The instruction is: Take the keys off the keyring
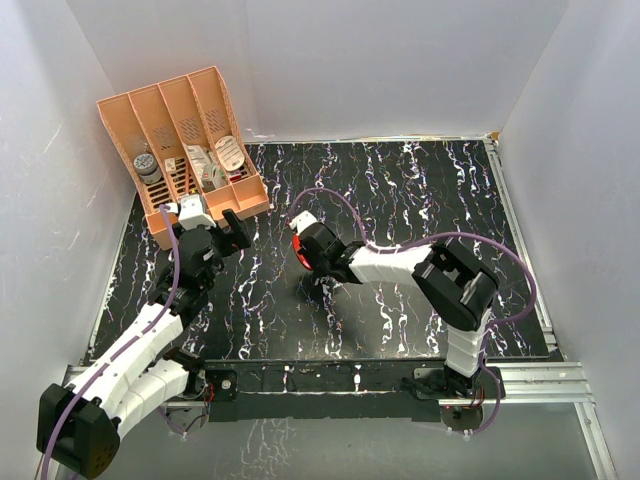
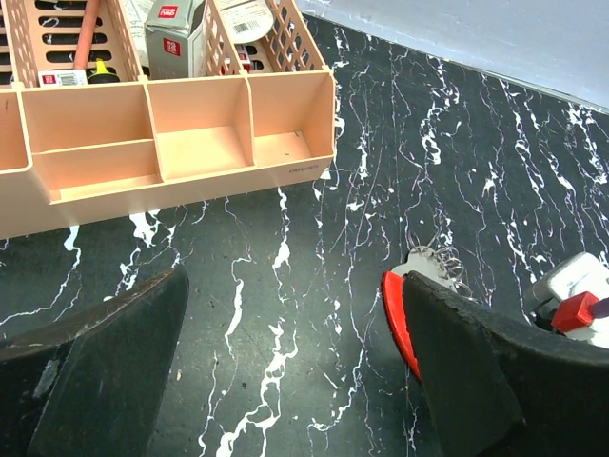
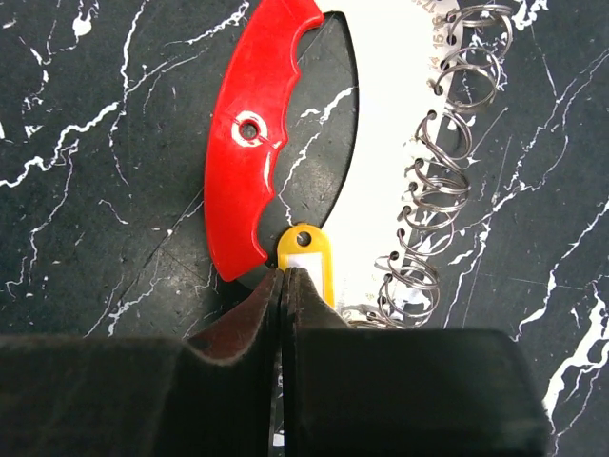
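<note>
The bunch lies mid-table: a red crescent piece (image 3: pixel 249 133) on a white plate (image 3: pixel 390 143), with several wire keyrings (image 3: pixel 433 190) threaded along the plate's edge. A yellow-headed key (image 3: pixel 309 259) with a white label lies just below the red piece, and its lower part is hidden under my finger. My right gripper (image 3: pixel 285 274) is shut, its tips touching the yellow head's left edge, and nothing shows between the jaws. From above, that gripper (image 1: pixel 300 238) sits over the red piece (image 1: pixel 297 245). My left gripper (image 2: pixel 285 381) is open above bare table, with the red piece (image 2: pixel 394 309) just past its right finger.
A peach divided organizer (image 1: pixel 185 150) with small packets and a roll stands at the back left, close to my left gripper (image 1: pixel 228 232). Its empty front compartments (image 2: pixel 200 143) show in the left wrist view. White walls enclose the black marbled table (image 1: pixel 420 200).
</note>
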